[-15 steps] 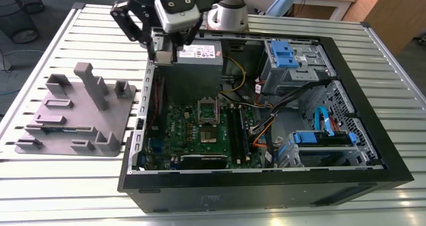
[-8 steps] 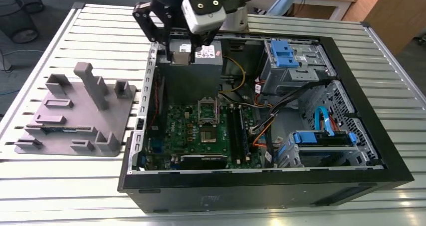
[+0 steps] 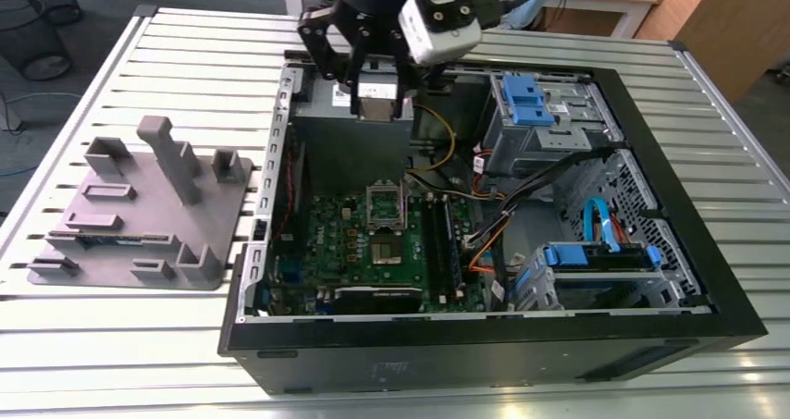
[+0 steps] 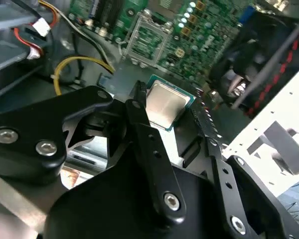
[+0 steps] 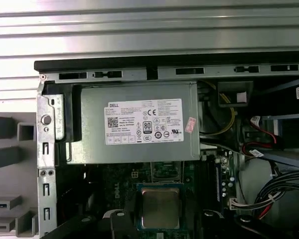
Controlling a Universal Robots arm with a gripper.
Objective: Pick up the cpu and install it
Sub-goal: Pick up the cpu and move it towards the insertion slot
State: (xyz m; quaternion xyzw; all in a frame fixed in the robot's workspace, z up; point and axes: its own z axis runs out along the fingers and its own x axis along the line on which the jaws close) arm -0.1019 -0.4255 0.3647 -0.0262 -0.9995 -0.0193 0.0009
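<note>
Exterior view first: looking down at the hand (image 3: 376,103) hanging over the grey power supply box (image 3: 346,130) at the far end of an open computer case (image 3: 494,354). Holding the cpu (image 4: 165,103) tight between two black fingers (image 4: 144,134), as seen in the second wrist view. Pinching it by two edges, so closing narrow around it. Showing off a shiny silver top with a thin green edge all round. Floating up above the inside of the case, not touching the green board (image 3: 358,252). Seeing the cpu (image 5: 160,207) again in the first wrist view, just beside one edge of the power supply box (image 5: 134,129). Spotting the silver socket frame (image 3: 385,206) sitting on the green board, well apart from the hand. Finding a grey plastic tray (image 3: 136,215) with tall posts sitting on the ribbed metal counter (image 3: 185,58), just beside the case on the exterior view's left. Noticing blue brackets (image 3: 524,95) inside the case on the exterior view's right.
</note>
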